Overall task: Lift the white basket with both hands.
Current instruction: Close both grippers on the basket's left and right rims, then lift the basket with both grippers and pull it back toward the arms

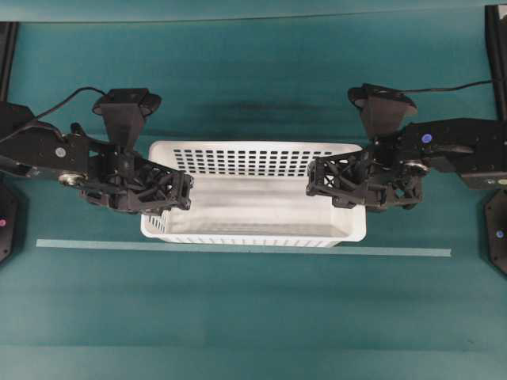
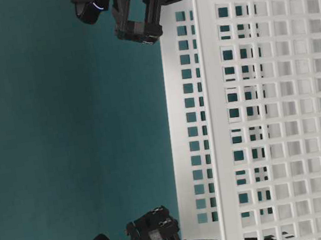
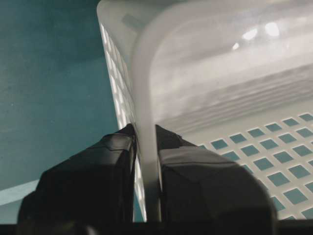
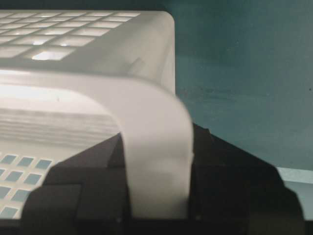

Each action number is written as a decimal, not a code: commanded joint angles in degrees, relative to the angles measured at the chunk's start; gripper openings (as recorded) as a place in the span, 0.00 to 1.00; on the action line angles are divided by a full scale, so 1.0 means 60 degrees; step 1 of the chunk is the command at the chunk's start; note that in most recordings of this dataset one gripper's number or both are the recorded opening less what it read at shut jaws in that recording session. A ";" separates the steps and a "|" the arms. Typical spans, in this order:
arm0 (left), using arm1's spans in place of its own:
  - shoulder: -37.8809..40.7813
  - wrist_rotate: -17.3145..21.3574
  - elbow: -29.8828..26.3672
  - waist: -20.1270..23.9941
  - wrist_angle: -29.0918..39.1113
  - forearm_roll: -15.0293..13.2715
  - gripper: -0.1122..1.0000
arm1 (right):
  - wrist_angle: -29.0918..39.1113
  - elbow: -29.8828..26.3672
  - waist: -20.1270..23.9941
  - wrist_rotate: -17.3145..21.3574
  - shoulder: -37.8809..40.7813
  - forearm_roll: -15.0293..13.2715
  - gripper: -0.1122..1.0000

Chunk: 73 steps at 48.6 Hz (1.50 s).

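Jaws of both grippers are nearly closed, each pinching one short end wall of the white basket (image 1: 253, 207) with one finger inside and one outside. On the left gripper (image 3: 145, 147), seen from its wrist camera, the two dark fingers (image 3: 98, 181) press against either face of the thin rim, with the slotted side wall running away behind them. On the right gripper (image 4: 156, 166), the wrist view shows the rounded white rim passing down between the black fingers (image 4: 230, 181), which close on it from both sides.

From overhead, the basket lies lengthwise between the two arms, its long sides pierced by rows of small slots and its smooth floor bare. The left gripper (image 1: 181, 192) reaches over the left end wall and the right gripper (image 1: 319, 176) over the right end wall, both grippers pointing mostly down.

The basket sits on a teal desk (image 1: 253, 317). A pale strip of tape (image 1: 238, 248) runs across the desk just beside the basket's near long side. Black triangular camera mounts (image 1: 127, 107) stand above each wrist, with cables trailing outward. Whether the basket's floor touches the desk cannot be told from these views.
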 commanded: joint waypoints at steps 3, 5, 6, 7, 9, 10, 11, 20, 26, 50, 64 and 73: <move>0.0161 0.0029 -0.0103 -0.0073 -0.0190 0.0044 0.16 | -0.0044 -0.0029 0.0015 -0.0015 0.0381 0.0044 0.28; 0.0146 0.0073 -0.0103 -0.0059 -0.0190 0.0044 0.16 | 0.0000 -0.0029 0.0015 -0.0044 0.0381 0.0044 0.28; 0.0132 0.0073 -0.0103 -0.0059 -0.0190 0.0044 0.16 | 0.0044 -0.0044 0.0015 -0.0073 0.0366 0.0044 0.28; 0.0132 0.0073 -0.0088 -0.0059 -0.0190 0.0044 0.16 | 0.0059 -0.0044 0.0015 -0.0088 0.0352 0.0044 0.28; 0.0117 0.0073 -0.0088 -0.0059 -0.0176 0.0044 0.16 | 0.0088 -0.0059 0.0000 -0.0146 0.0308 0.0044 0.28; 0.0103 0.0073 -0.0103 -0.0073 -0.0161 0.0044 0.16 | 0.0103 -0.0088 0.0000 -0.0176 0.0264 0.0044 0.28; 0.0073 0.0073 -0.0103 -0.0059 -0.0146 0.0044 0.16 | 0.0117 -0.0103 0.0000 -0.0205 0.0234 0.0044 0.28; -0.0483 0.0073 -0.0469 -0.0059 0.0132 0.0044 0.16 | 0.0674 -0.0513 0.0000 -0.0278 -0.0278 0.0073 0.28; -0.1025 0.0073 -0.0923 -0.0103 0.0981 0.0044 0.16 | 0.1729 -0.0996 0.0000 -0.0278 -0.0732 0.0073 0.28; -0.2827 0.0073 -0.3032 0.0000 0.4058 0.0044 0.16 | 0.4805 -0.3062 -0.0176 -0.0439 -0.2446 0.0088 0.28; -0.2681 0.0103 -0.4863 0.0103 0.5464 0.0044 0.16 | 0.7339 -0.4966 -0.0264 -0.0630 -0.2212 0.0103 0.28; -0.2358 0.0146 -0.6211 0.0103 0.6636 0.0044 0.16 | 0.9038 -0.6387 -0.0234 -0.0952 -0.1626 -0.0044 0.28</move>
